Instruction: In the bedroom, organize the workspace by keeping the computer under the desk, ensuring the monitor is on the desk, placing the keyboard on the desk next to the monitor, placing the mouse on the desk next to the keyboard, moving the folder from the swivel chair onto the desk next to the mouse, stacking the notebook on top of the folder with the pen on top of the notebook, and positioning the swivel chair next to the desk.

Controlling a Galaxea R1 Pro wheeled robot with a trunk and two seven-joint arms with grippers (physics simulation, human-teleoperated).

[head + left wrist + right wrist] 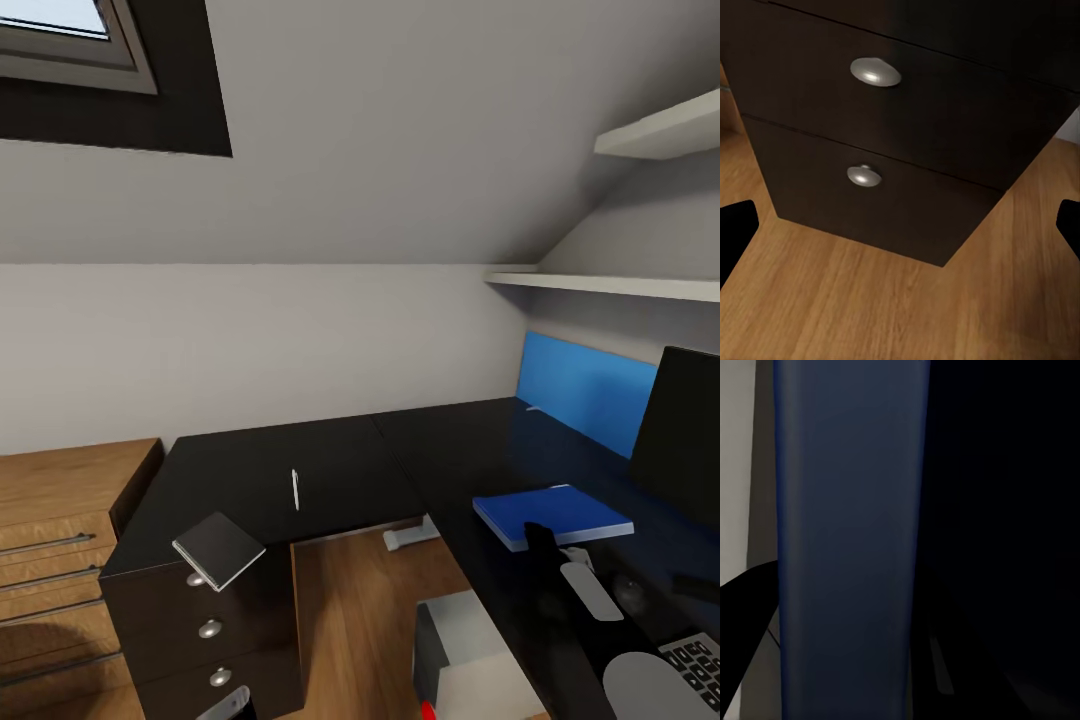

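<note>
Notebook (219, 548) overhangs the worktop (300, 470) corner above the drawer unit: thin, stiff, light; pinch its overhanging edge. Left pincer (900, 229) spread, empty; right pincer unclear.

The surface (300, 460) is glossy black, its drawer unit (215, 620) dark with round silver knobs, and on it lie a bright blue folder (550, 515) with a thin white edge, a grey notebook (218, 548) and a white pen (295, 489). The monitor (685, 430) is black before a blue wall panel (585, 385). The floor (355, 610) is warm wood plank, the cabinet (60, 540) light wood, and the computer (465, 650) pale grey with a red light.
</note>
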